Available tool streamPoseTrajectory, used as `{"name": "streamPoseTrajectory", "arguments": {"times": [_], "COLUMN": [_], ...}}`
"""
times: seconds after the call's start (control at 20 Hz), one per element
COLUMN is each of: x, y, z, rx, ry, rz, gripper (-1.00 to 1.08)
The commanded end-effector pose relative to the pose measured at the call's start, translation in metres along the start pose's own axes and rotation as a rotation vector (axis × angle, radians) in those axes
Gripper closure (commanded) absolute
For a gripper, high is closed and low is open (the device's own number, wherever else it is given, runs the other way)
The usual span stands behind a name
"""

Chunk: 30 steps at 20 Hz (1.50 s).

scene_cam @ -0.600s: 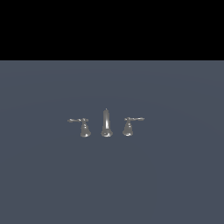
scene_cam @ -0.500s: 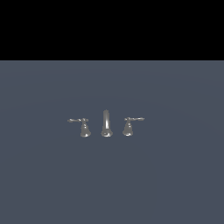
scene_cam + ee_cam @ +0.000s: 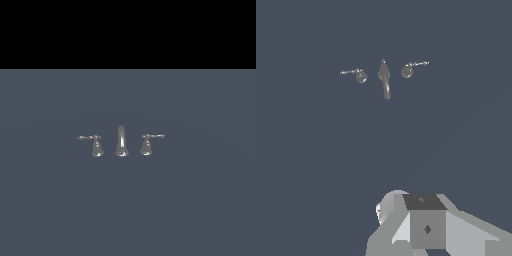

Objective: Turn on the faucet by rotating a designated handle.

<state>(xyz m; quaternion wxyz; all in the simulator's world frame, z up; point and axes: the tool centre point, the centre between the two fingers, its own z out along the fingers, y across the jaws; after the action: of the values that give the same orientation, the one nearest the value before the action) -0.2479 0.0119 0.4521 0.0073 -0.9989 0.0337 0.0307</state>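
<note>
Still, nothing is differing from the earlier frame: the faucet (image 3: 121, 141) is standing mid-floor, handle (image 3: 93, 144) at the exterior view's left of the spout (image 3: 121, 140), lever pointing left. Gripper: fingers hidden, so opening cannot be told.

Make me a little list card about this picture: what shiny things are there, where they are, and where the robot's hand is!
surface: plain grey-blue floor
faucet: small chrome three-piece set
spout: slim, upright, in the middle
handle: on the exterior view's left, thin lever pointing away from the spout
twin handle: on the exterior view's right, lever pointing the other way
touching: the three pieces stand apart from each other
robot: only a grey part of the arm shows in the wrist view, well away from the faucet
gripper: fingers not in view
</note>
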Motion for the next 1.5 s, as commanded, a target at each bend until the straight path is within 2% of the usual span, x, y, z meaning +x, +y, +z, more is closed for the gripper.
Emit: {"name": "streamPoseTrajectory", "arguments": {"times": [0.0, 0.65, 1.45], "x": [0.002, 0.023, 0.074], "y": [-0.006, -0.053, -0.111], "z": [0.007, 0.068, 0.152], "rx": [0.001, 0.007, 0.020], "ry": [0.001, 0.009, 0.021], "rz": [0.027, 0.268, 0.604], "gripper": [1.08, 1.08, 1.08]}}
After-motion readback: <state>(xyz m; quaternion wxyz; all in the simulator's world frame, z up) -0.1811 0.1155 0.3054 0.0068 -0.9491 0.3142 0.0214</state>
